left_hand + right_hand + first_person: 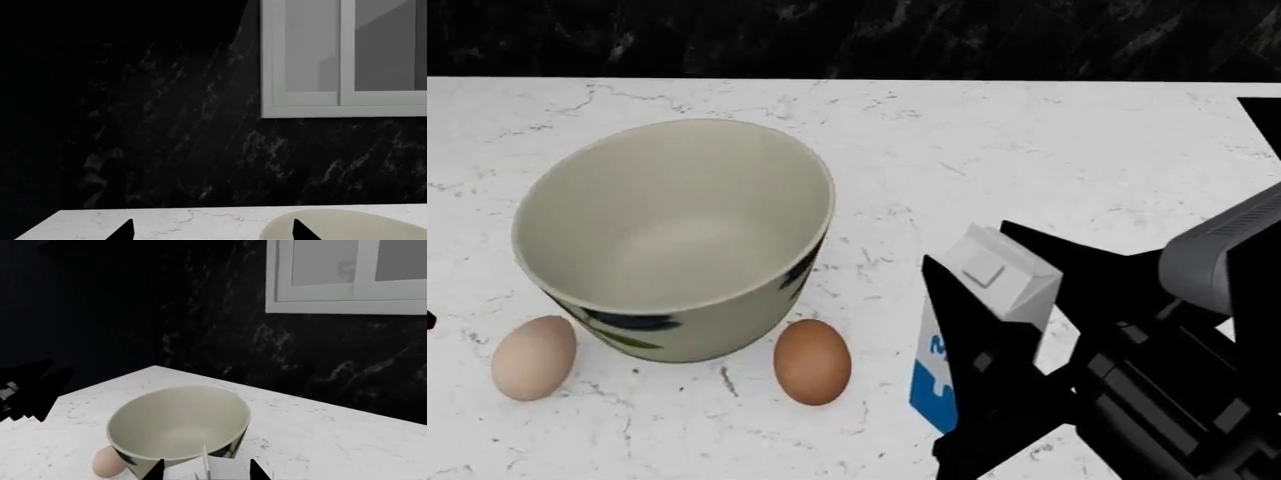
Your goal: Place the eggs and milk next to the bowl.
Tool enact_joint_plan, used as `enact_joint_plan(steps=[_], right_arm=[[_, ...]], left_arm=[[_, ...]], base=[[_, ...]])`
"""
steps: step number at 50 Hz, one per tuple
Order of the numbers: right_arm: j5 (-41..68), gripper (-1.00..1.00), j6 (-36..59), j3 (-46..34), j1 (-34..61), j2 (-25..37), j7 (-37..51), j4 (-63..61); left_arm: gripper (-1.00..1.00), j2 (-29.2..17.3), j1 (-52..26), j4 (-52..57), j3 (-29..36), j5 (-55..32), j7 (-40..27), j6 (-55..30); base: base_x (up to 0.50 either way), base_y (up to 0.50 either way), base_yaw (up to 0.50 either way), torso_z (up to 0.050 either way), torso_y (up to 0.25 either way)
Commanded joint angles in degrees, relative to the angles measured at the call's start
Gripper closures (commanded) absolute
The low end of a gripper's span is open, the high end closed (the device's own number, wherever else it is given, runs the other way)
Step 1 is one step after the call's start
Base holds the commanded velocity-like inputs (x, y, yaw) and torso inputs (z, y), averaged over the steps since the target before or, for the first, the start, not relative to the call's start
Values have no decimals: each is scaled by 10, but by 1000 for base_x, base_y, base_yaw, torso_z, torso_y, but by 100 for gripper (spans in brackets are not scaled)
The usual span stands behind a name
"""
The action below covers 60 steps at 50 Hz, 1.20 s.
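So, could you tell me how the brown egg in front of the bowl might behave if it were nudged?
The brown egg would probably roll: it is a smooth oval lying loose on the flat marble counter. Its path would likely curve, one end being narrower. It sits close to the bowl, so a push that way would likely knock it against the bowl.

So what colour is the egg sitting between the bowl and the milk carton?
Orange-brown egg, darker than the pale one; clearest in the head view.

Head view: bowl [674,235] on the counter [1068,150]; 2 eggs [534,357] [813,361] before it, left and right; milk [981,325] to its right.
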Motion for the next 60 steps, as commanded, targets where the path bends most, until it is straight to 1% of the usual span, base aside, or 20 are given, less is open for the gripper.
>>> enact_joint_plan(steps=[1,6,33,43,49,50,54,60], right_arm=[[6,100,2,14,7,9,1,-9],[8,100,3,10,9,9,3,-9],[4,100,-8,-6,11,12,-1,-4],[11,100,-8,-12,16,12,-1,-2],[-26,100,-29,-43,33,23,-54,21],[-40,100,-47,-50,31,26,-89,28],[-66,100,-83,-65,33,26,-149,55],[-110,100,-113,-95,38,22,-187,98]], left_arm=[[-100,0,7,6,-3,-8,2,0],[-100,-1,8,6,-4,-9,1,0],[-100,-3,8,4,-5,-12,0,3],[-100,-5,8,4,-6,-13,-1,4],[-100,-5,8,2,-4,-12,-1,5],[-100,-5,8,2,-5,-12,-1,5],[-100,-9,7,2,-6,-10,-4,2],[-100,-11,4,-1,-1,-3,-5,3]], base=[[0,0,0,0,10],[34,0,0,2,0],[253,1,0,0,2],[0,0,0,0,1],[0,0,0,2,2],[0,0,0,0,0],[0,0,0,0,0],[0,0,0,0,2]])
